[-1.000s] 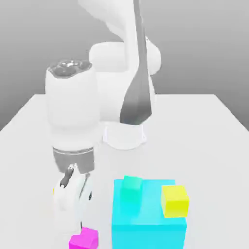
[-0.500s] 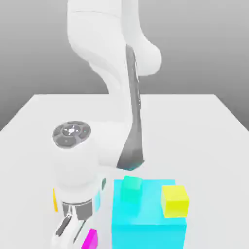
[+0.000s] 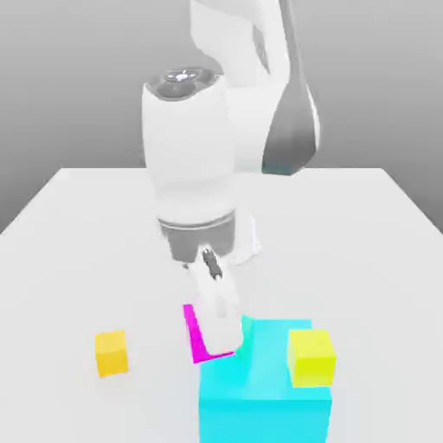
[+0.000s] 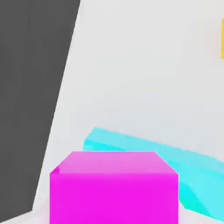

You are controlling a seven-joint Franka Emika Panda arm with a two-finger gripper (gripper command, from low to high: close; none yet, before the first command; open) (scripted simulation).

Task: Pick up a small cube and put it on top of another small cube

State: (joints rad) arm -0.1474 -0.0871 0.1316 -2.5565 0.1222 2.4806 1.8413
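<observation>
The small magenta cube (image 3: 197, 339) hangs in the air, with my gripper (image 3: 216, 336) shut on it. A white finger (image 3: 221, 313) covers most of the cube's near face. In the exterior view the cube sits over the far left corner of the big cyan block (image 3: 264, 398). The small teal-green cube is partly hidden behind the gripper and the magenta cube. In the hand view the magenta cube (image 4: 113, 188) is close up, with the cyan block (image 4: 183, 164) beyond it.
A yellow-green cube (image 3: 311, 356) rests on the cyan block's top, toward the exterior view's right. An orange-yellow cube (image 3: 112, 353) lies on the white table (image 3: 69, 260) at the exterior view's left, and its edge (image 4: 222, 39) appears in the hand view.
The gripper went down at the front of the table and shut on the magenta cube. It then rose and carried the cube toward the exterior view's right, over the cyan block's corner.
</observation>
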